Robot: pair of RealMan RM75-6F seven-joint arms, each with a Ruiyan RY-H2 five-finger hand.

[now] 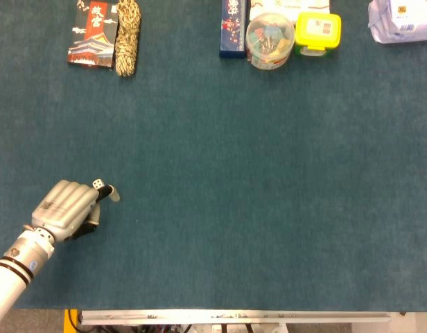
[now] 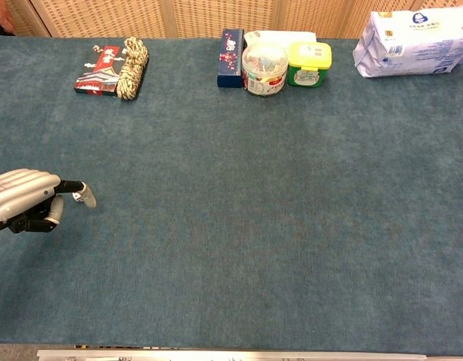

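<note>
- Teal cloth is covering the whole bench [image 1: 234,173], and in the chest view a woven panel wall [image 2: 216,15] is running along behind it.
- Starting at the fingers [image 1: 57,201]: they're curling in together against the palm with nothing inside them, while one digit is sticking out to the side, its pale tip [image 1: 112,195] pointing across the cloth.
- That's the left hand [image 1: 63,210], sitting low over the near left corner. I can't tell whether it's touching the cloth or just hanging above it. The right hand isn't showing in either view.
- A small white die is lying beside it. The next closest items are the dark printed box [image 1: 93,33] and the rope coil [image 1: 128,36] touching its side, both sitting at the far left edge, well apart from the hand.
- Further along the far edge, a blue box [image 1: 232,28], a clear tub of clips [image 1: 269,41] and a yellow-lidded tub [image 1: 317,32] are huddling together, with a white pack [image 1: 402,21] at the far right corner.
- My take on doing this bit well: the hand is looking a bit low, so I'd be lifting it slightly so that the outstretched tip isn't snagging the cloth, and spreading the fingers well before getting near the box and rope, since a closed fist would only be shoving them.
</note>
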